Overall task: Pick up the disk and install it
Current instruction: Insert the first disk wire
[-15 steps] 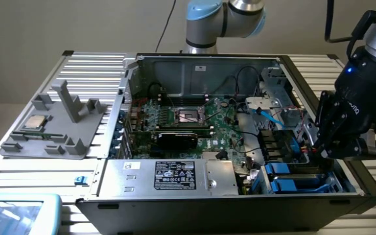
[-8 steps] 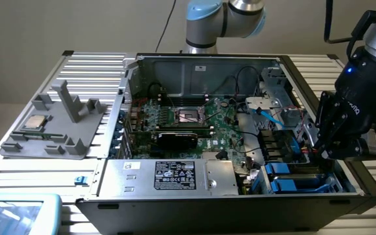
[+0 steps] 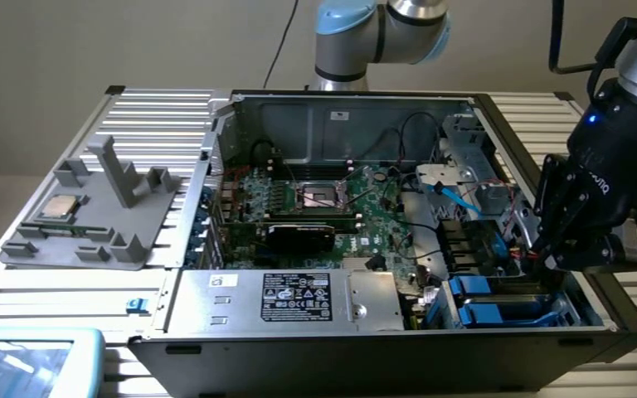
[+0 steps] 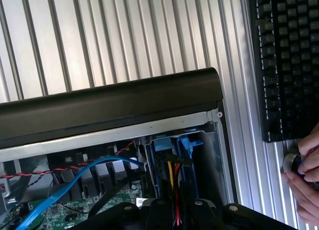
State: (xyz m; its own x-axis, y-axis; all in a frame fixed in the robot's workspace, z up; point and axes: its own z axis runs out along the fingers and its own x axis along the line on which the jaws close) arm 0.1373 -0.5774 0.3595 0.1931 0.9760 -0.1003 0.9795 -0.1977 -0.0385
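Ribbed aluminium table (image 3: 97, 290), pale wall behind. Open computer case (image 3: 330, 124) lies on it, circuit board exposed. Gripper (image 3: 551, 249) hangs at the drive bay on the exterior view's right. Its tip is nearly closed but lost against dark metal: cannot tell any hold. Disk (image 3: 476, 286) sits in the bay just beside it, blue frame showing, label hidden. Keyboard (image 4: 286, 60) cut off, a hand (image 4: 306, 175) by it.

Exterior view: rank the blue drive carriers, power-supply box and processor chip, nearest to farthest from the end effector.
1. The blue drive carriers, in the bay right beside the end effector, on the exterior view's right.
2. The power-supply box, along the case's front edge, in the middle.
3. The processor chip, on the grey tray, at the exterior view's far left.
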